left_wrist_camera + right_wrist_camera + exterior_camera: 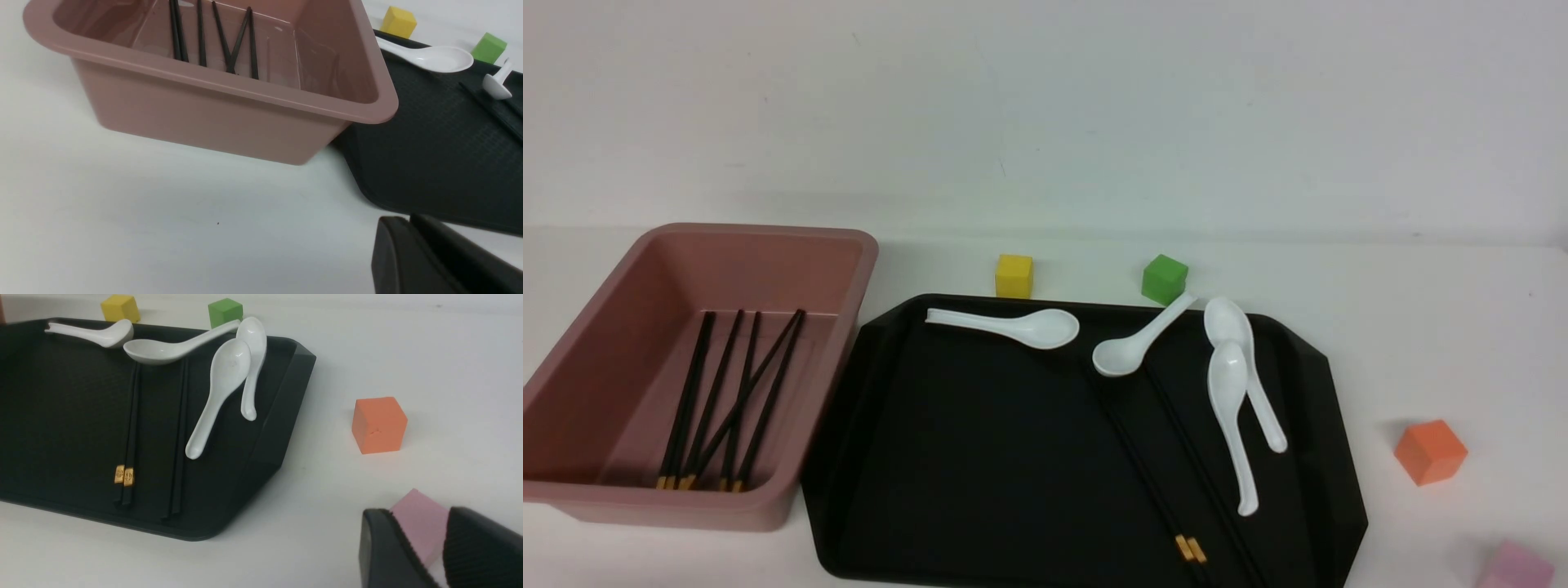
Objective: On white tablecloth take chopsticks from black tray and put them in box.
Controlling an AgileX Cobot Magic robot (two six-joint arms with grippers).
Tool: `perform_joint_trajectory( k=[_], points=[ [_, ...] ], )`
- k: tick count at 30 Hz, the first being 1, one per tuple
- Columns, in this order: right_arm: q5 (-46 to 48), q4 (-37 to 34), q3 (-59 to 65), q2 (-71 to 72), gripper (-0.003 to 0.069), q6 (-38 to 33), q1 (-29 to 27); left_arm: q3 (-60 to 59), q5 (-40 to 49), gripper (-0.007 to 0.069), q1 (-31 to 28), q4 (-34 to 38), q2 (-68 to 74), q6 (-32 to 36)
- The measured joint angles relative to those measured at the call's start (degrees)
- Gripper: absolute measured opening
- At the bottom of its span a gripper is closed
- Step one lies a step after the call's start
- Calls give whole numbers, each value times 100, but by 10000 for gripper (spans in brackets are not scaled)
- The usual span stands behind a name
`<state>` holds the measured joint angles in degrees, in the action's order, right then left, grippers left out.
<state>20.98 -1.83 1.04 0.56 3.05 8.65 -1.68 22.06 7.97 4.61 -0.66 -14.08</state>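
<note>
In the front view the chopsticks (pixel 1147 474) left to move lie in the black tray (pixel 1062 573), long, thin and side by side, some partly under or near the white spoons (pixel 1045 328), while others already rest in the pink box (pixel 686 513) just left of the tray. They look light and stiff, smooth enough to roll or slide out of a loose pinch, yet unlikely to break; a hold across the shafts near the middle should balance best, clear of the spoons on the tray's far side. In the left wrist view the left tool (pixel 410 221) is closed with nothing between its fingertips, hanging over the white tablecloth (pixel 184 212) on the robot's side of the tray, its fingers pointing forward. In the right wrist view the right tool (pixel 417 513) stands open and empty, to the right of the tray, with the pink cube (pixel 423 526) showing beyond the gap. Gold bands show on one pair of sticks; on the darker pair none can be made out, so its thicker end is harder to judge.
</note>
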Motion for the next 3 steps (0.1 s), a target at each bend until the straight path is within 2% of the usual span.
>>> perform_joint_trajectory(
  k=[3],
  points=[
    [0,0,0,0,242,0,0,0,0,41,0,0,0,0]
  ],
)
